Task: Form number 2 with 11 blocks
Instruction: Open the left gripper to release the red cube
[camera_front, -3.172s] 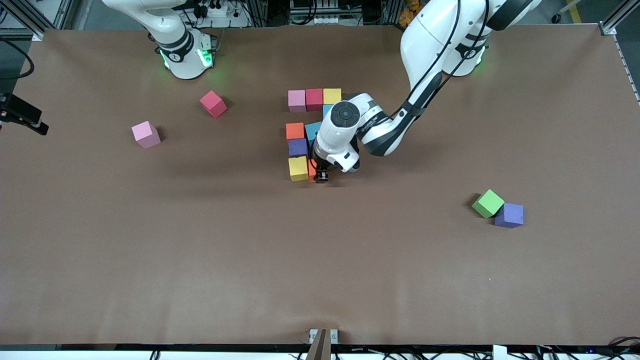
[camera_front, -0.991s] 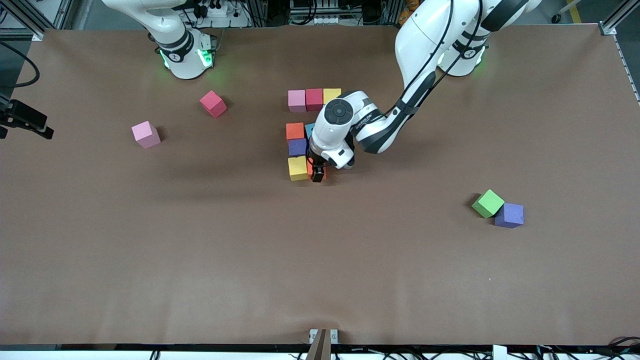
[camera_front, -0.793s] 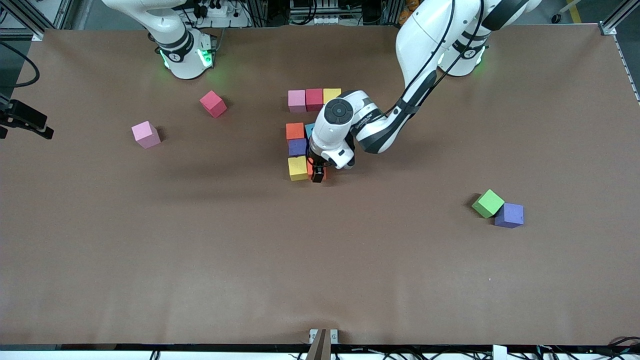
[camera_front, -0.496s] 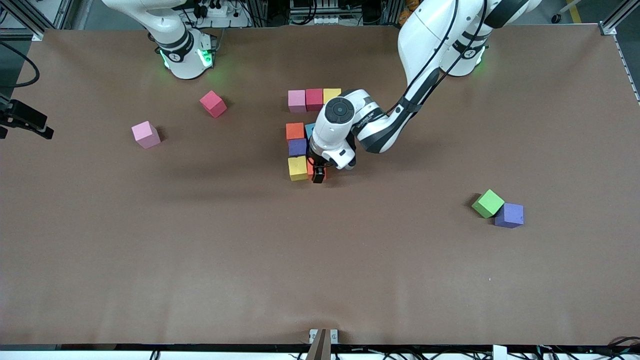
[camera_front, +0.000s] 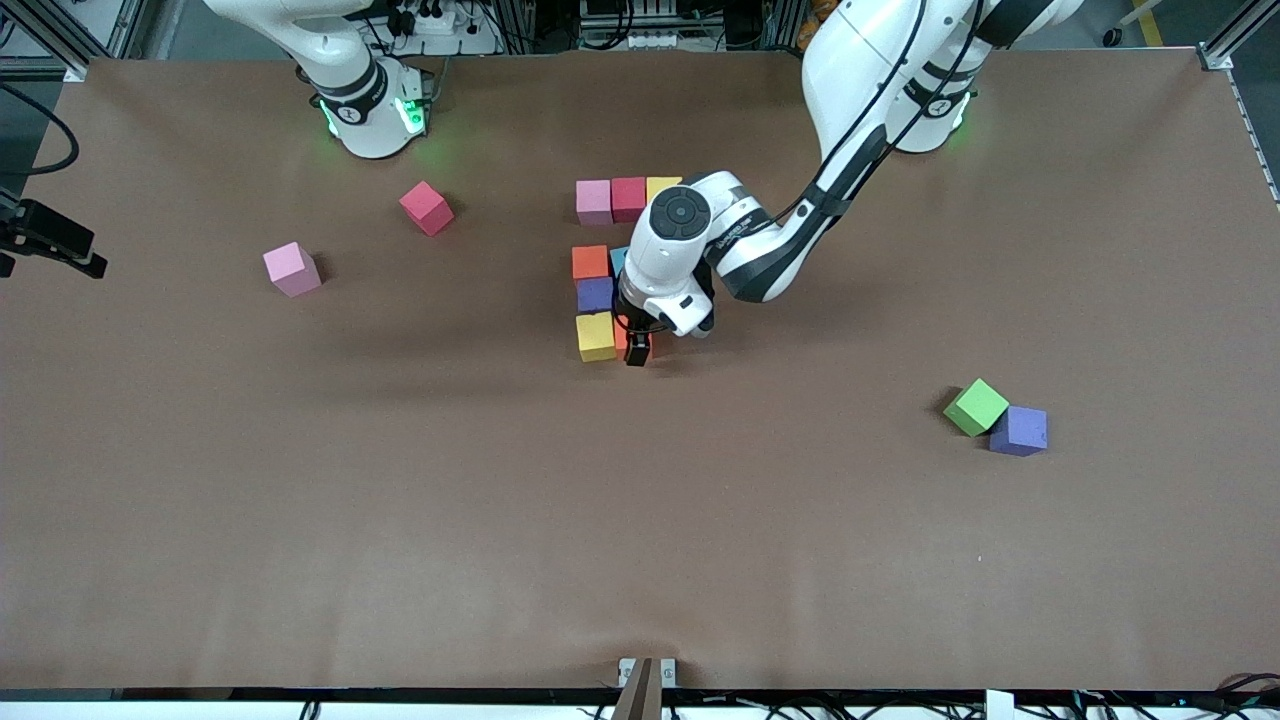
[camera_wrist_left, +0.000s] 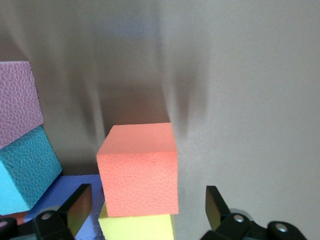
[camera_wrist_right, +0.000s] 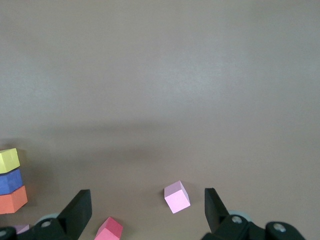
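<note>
The partial number 2 lies mid-table: pink (camera_front: 593, 200), crimson (camera_front: 628, 198) and yellow (camera_front: 660, 186) cubes in a row, then orange (camera_front: 590, 262), a mostly hidden light blue (camera_front: 617, 257), purple (camera_front: 595, 294) and yellow (camera_front: 596, 336). An orange cube (camera_front: 641, 345) sits on the table beside that yellow one. My left gripper (camera_front: 636, 352) is open, its fingers straddling the orange cube (camera_wrist_left: 138, 167) without touching it. My right gripper (camera_wrist_right: 147, 215) is open and empty, high over the right arm's end of the table.
Loose cubes: pink (camera_front: 292, 269) and crimson (camera_front: 426, 207) toward the right arm's end, green (camera_front: 976, 406) touching purple (camera_front: 1018, 430) toward the left arm's end. The right wrist view shows the pink (camera_wrist_right: 177, 196) and crimson (camera_wrist_right: 110, 229) cubes below.
The left hand has shifted and lifted slightly, so more of the orange cube shows beside the yellow one. No cube has moved. The right arm waits.
</note>
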